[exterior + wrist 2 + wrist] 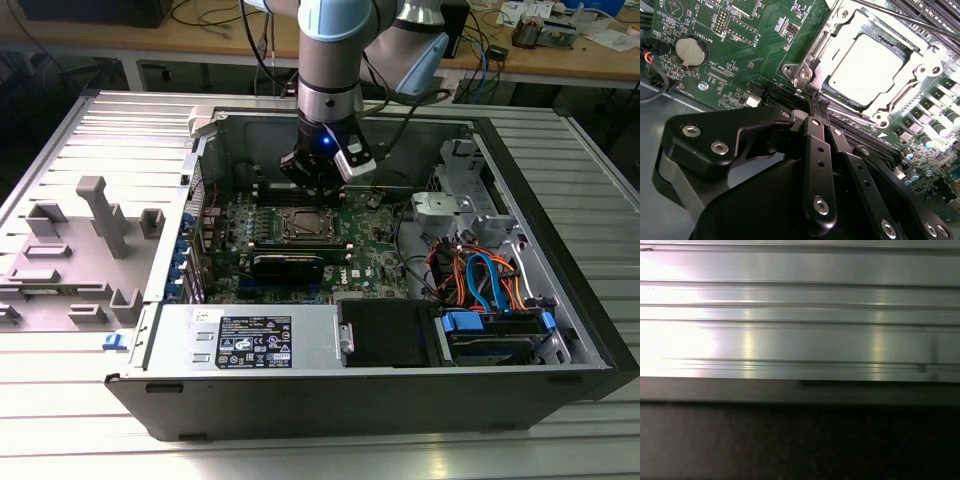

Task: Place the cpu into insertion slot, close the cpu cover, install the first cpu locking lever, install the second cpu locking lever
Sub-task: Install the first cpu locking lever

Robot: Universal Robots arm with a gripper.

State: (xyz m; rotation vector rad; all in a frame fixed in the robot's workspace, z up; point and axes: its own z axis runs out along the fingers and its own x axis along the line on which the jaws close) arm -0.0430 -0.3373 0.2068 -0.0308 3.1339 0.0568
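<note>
Starting with the exterior view, you have the arm (pixel 330 60) reaching straight down into the open computer case (pixel 330 400). The case lies on its side on the ribbed metal tabletop (pixel 100 440), so the green circuit board (pixel 380 250) faces up and can be reached from above. The pincer (pixel 314 190) hangs just over the board at the edge of the insertion slot (pixel 287 226) farther from the camera, close enough to work the socket's hardware. Grey holding fixtures (pixel 105 215) stand on the tabletop well apart, toward the exterior view's left.

In the second wrist view, the cpu (pixel 865 70) already sits in the slot, its pale metal top showing through the window of the cpu cover (pixel 815 50). The cover lies flat over it and frames it on every side, which is how it pins the chip down. The pincer (pixel 816 102) is drawn narrow, its two sides nearly meeting, with the tip right at a corner of the socket. That shape reads as suited to pushing or hooking something thin. Nothing is caught in it, but you cannot tell whether either locking lever is latched. A round coin battery (pixel 690 50) sits on the board well apart from the socket.

In the first wrist view, you look across pale ribbed metal (pixel 800 315) bordering a dark band (pixel 800 440), likely the tabletop beyond the case wall.
</note>
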